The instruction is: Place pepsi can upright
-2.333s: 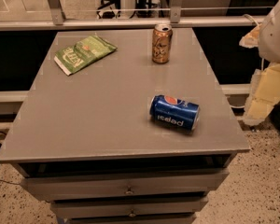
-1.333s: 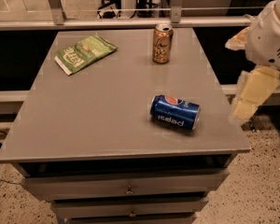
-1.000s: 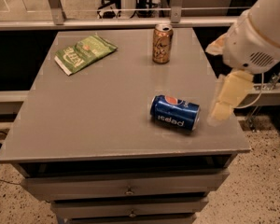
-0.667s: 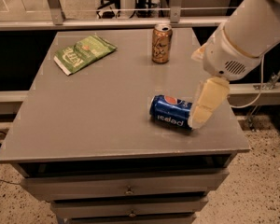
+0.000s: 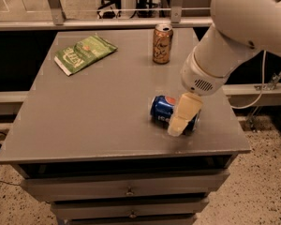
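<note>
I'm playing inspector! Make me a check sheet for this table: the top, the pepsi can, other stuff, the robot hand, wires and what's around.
Surface: grey table with drawers below.
Job's things: pepsi can lies on its side near the front right, not upright yet.
Clutter: gold-brown can stands upright at the back; green bag lies flat at the back left.
Gripper: gripper is low over the pepsi can, hiding its right part; whether they touch cannot be told.
Cables: white cable hangs off the table's right side.
Surroundings: metal rail behind the table; speckled floor.
</note>
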